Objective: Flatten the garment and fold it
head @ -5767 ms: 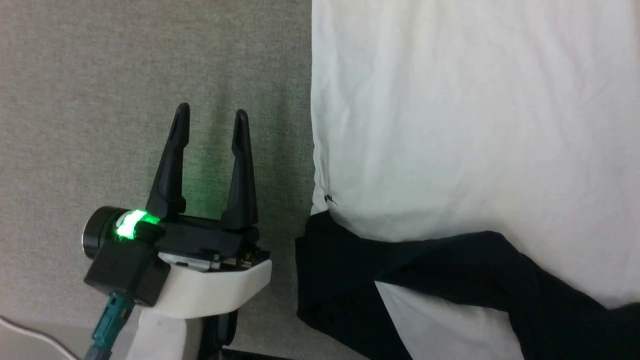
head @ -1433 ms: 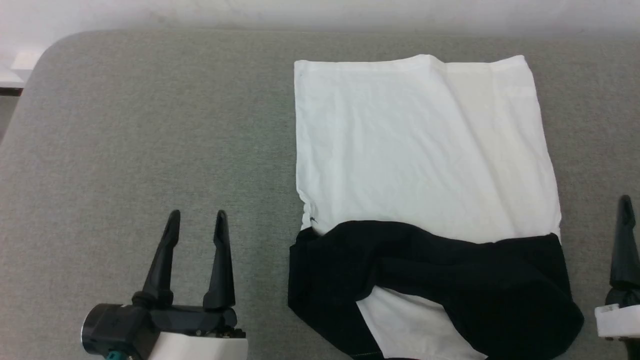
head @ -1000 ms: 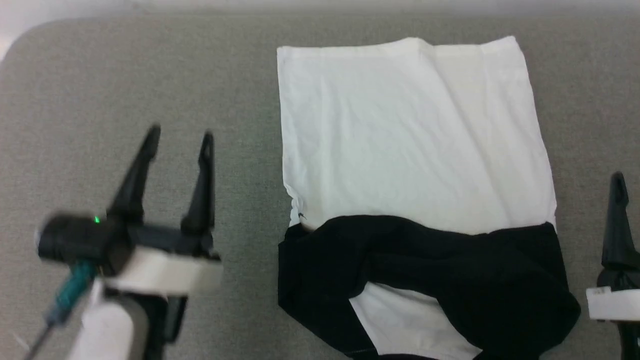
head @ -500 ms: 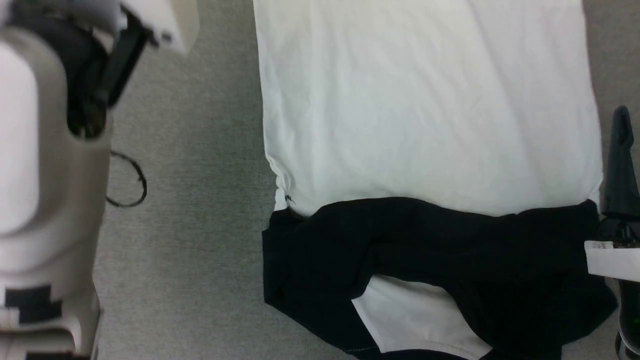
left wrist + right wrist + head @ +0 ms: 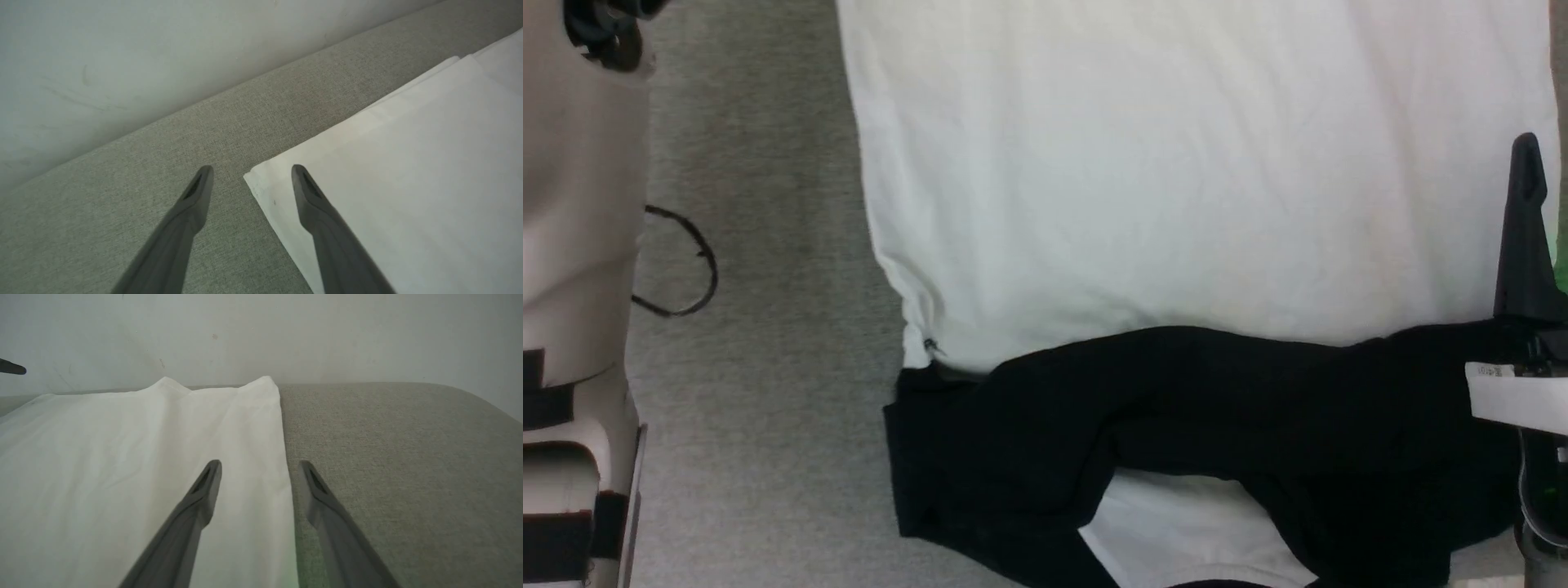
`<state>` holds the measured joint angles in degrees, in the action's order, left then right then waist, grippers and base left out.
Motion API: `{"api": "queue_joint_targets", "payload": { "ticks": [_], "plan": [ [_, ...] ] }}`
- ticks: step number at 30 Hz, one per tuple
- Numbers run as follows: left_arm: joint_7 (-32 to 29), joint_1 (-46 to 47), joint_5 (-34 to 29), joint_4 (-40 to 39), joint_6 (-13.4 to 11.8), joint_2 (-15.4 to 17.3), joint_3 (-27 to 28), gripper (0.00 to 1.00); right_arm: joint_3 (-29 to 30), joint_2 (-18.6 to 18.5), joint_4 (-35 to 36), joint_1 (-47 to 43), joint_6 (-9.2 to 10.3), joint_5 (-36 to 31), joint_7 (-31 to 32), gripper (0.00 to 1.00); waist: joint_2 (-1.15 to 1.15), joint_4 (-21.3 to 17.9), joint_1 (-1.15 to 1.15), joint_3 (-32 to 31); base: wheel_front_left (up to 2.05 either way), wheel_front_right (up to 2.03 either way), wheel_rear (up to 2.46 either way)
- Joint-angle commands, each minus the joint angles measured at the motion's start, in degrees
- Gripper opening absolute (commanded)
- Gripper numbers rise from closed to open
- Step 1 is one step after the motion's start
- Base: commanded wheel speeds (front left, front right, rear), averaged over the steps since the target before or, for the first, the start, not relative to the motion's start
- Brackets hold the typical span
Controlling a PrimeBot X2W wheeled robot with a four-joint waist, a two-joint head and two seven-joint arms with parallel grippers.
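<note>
White-bodied garment (image 5: 1176,180) lies flat on tabletop (image 5: 768,408), black sleeves (image 5: 1217,408) bunched near us. Now left pincer (image 5: 252,169) has reached its far corner; right pincer (image 5: 259,463) straddles the other edge. Both wide open, empty; we expect a grasp.

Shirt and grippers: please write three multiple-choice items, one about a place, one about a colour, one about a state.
1. The left gripper is at the shirt's: A collar; B white corner; C cuff.
2. The shirt's crumpled band is: A black; B red; C blue.
3. The right gripper is: A shut on the shirt; B shut, empty; C open.
Answers: 1 B, its fingers flank that corner; 2 A, the head view shows it black; 3 C, its fingers stand apart.
</note>
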<state>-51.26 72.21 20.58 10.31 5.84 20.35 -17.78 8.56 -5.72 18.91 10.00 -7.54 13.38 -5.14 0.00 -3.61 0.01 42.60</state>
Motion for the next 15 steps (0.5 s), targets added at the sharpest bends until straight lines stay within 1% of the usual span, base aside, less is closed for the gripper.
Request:
{"api": "queue_joint_targets", "payload": {
  "ticks": [1, 6, 9, 10, 11, 12, 13, 15],
  "plan": [
    [-0.78, 0.92, 0.14, 0.49, -0.46, 0.29, -0.04, 1.00, -0.28, -0.22, -0.28, 1.01, 0.05, 0.51, -0.46, 1.00, 0.00, -2.75, -0.01, 2.78, 0.00, 0.00, 0.00],
    [-3.79, 0.42, 0.89, 1.73, -1.90, 0.76, 0.48, 1.00, -0.42, -0.15, -1.18, 1.54, 0.05, 0.98, -0.91, 1.00, 0.00, -3.93, -0.01, 4.07, 0.00, 0.00, 0.00],
    [-4.34, 0.05, 0.10, 2.31, -2.28, 2.16, 0.45, 1.00, -0.26, -0.33, -1.50, 1.78, 0.05, 1.15, -1.15, 1.00, 0.00, -4.37, -0.01, 4.58, 0.00, 0.00, 0.00],
    [-4.65, -0.17, 0.03, 2.60, -2.40, 2.58, 0.52, 0.78, -0.21, -0.39, -1.55, 1.85, 0.05, 1.20, -1.20, 1.00, 0.00, -4.49, -0.01, 4.70, 0.00, 0.00, 0.00],
    [-4.81, -0.37, 0.02, 2.79, -2.52, 2.92, 0.63, 0.33, -0.14, -0.44, -1.57, 1.92, 0.05, 1.22, -1.22, 1.00, 0.00, -4.58, -0.01, 4.82, 0.00, 0.00, 0.00],
    [-4.91, -0.56, 0.06, 2.91, -2.56, 3.21, 0.71, 0.13, -0.07, -0.49, -1.58, 2.00, 0.05, 1.25, -1.25, 1.00, 0.00, -4.64, -0.01, 4.91, 0.00, 0.00, 0.00],
    [-5.09, -0.78, 0.22, 3.03, -2.57, 3.42, 0.80, 0.00, 0.00, -0.54, -1.59, 2.07, 0.05, 1.26, -1.26, 1.00, 0.00, -4.65, -0.01, 4.94, 0.00, 0.00, 0.00],
    [-5.09, -1.09, 0.53, 3.06, -2.62, 3.72, 1.02, 0.00, 0.04, -0.73, -1.57, 2.20, 0.05, 1.13, -1.18, 1.00, 0.00, -4.59, -0.01, 4.83, 0.00, 0.00, 0.00]
  ]
}}
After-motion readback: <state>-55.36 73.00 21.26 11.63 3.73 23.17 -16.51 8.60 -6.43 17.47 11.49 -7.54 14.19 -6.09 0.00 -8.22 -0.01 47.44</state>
